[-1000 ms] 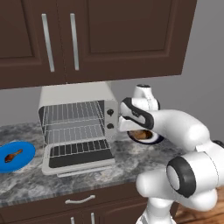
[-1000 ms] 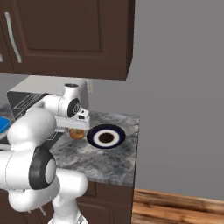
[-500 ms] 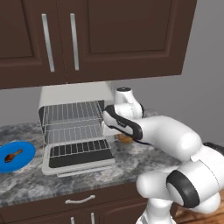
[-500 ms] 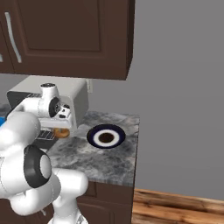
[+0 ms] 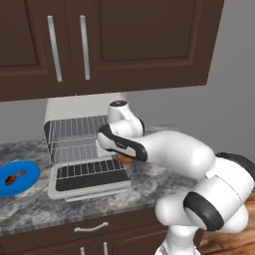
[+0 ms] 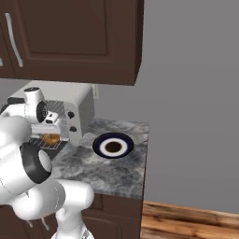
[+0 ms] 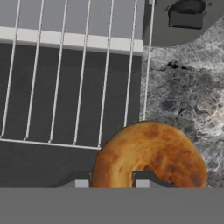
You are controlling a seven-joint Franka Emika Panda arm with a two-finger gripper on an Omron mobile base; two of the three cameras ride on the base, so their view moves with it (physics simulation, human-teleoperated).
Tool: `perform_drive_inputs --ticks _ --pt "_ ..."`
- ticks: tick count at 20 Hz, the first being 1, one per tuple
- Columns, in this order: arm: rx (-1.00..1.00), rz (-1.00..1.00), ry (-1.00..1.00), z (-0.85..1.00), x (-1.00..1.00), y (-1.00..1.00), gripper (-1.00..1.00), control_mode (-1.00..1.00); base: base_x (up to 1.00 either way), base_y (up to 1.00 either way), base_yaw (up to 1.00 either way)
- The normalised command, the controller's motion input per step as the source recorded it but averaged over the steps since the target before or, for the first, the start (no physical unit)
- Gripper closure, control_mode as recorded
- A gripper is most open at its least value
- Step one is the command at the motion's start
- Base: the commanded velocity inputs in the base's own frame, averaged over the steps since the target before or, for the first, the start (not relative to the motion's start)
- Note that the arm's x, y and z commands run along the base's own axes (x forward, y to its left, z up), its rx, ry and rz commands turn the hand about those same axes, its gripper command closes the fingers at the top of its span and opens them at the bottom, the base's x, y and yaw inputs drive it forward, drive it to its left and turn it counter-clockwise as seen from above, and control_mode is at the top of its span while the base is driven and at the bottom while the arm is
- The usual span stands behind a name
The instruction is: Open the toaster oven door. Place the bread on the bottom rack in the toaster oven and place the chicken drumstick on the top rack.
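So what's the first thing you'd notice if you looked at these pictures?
Probably the big white arm reaching over to the toaster oven, whose door hangs open on the counter. The gripper holds a golden bread right by the wire racks. Far left, a drumstick lies on a bright blue plate, and a dark plate sits on the counter to the oven's right.

The bread [image 7: 148, 155] is golden-brown with darker mottling. The toaster oven [image 5: 74, 112] is pale grey with silver wire racks. The worktop [image 6: 116, 168] is speckled grey granite. A blue plate [image 5: 22, 172] carries what looks like a reddish-brown chicken drumstick [image 5: 14, 177].
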Motion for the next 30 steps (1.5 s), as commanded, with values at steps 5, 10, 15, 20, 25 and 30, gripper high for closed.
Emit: perform_drive_inputs --ticks 5,10,15,20,25,30 --pt "0.00 0.00 -0.10 -0.09 0.10 0.52 1.00 -1.00 0.00 0.00 0.00" --pt "0.00 0.00 -0.14 -0.14 0.06 0.46 1.00 -1.00 0.00 0.00 0.00" --pt "0.00 0.00 -0.10 -0.15 0.14 0.37 1.00 -1.00 0.00 0.00 0.00" --pt "0.00 0.00 -0.05 -0.08 0.18 0.35 1.00 -1.00 0.00 0.00 0.00" --pt "0.00 0.00 0.00 -0.09 0.22 0.22 1.00 -1.00 0.00 0.00 0.00" --pt "0.00 0.00 0.00 -0.02 0.19 0.11 1.00 -1.00 0.00 0.00 0.00"
